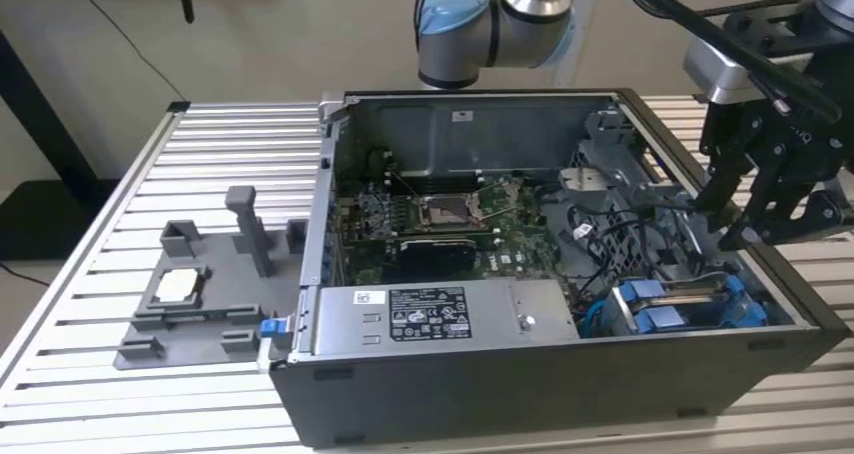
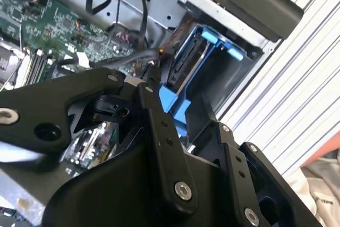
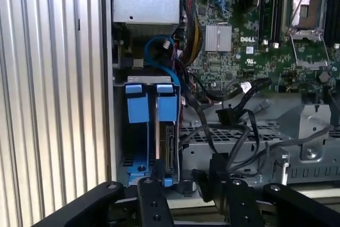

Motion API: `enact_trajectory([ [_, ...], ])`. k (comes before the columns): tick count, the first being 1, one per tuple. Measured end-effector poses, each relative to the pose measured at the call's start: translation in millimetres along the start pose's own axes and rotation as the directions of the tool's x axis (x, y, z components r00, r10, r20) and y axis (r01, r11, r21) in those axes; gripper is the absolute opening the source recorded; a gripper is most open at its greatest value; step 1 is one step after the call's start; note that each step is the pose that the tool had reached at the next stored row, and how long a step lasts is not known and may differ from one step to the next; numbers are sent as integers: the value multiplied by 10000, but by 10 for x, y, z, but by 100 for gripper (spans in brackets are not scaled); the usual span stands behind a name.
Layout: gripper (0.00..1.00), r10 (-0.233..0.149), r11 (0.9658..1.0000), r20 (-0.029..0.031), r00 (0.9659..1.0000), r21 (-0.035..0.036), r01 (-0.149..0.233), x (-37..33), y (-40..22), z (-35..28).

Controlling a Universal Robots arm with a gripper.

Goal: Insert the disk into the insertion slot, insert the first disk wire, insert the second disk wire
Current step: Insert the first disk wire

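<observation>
1. Hanging over the open computer case [image 1: 534, 374] at the exterior view's right, the gripper [image 1: 731, 219] shows jaws spread apart, gripping nothing.
2. The disk [image 3: 170, 155] in its blue frame sits on edge in the slot [image 3: 121, 131], toward the exterior view's lower right.
3. Loose black cables [image 3: 239, 131] lie just beside it.

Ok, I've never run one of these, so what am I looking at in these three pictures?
One robot arm with a gripper hangs over an open computer case on a slatted table. The exterior view looks on from off the arm; both wrist views ride on it and look into the case. The disk, in its blue frame, sits in the slot, black wires beside it. A grey fixture lies on the table at the exterior view's left. The gripper holds nothing.
</observation>
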State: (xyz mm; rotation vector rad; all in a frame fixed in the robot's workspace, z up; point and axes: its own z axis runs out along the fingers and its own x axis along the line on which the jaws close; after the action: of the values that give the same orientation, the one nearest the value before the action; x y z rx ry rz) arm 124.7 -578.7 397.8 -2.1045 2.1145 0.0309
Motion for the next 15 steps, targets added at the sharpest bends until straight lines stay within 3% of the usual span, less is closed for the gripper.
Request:
enact_trajectory([
  [2,47,-136,9997,2,9999,216,136,-21,1,11],
  [5,47,-342,9974,8,9994,633,341,-47,2,21],
  [6,47,-380,9968,3,9993,708,378,-67,2,25],
  [7,47,-402,9966,-29,9992,715,403,-87,2,28],
  [8,47,-426,9965,-113,9990,710,433,-105,1,30],
  [11,47,-521,9961,-457,9976,689,552,-144,3,35],
  [12,47,-588,9957,-534,9968,685,624,-147,3,36],
  [13,47,-666,9951,-569,9962,690,705,-155,4,38],
  [15,47,-782,9943,-564,9953,680,820,-176,12,39],
])
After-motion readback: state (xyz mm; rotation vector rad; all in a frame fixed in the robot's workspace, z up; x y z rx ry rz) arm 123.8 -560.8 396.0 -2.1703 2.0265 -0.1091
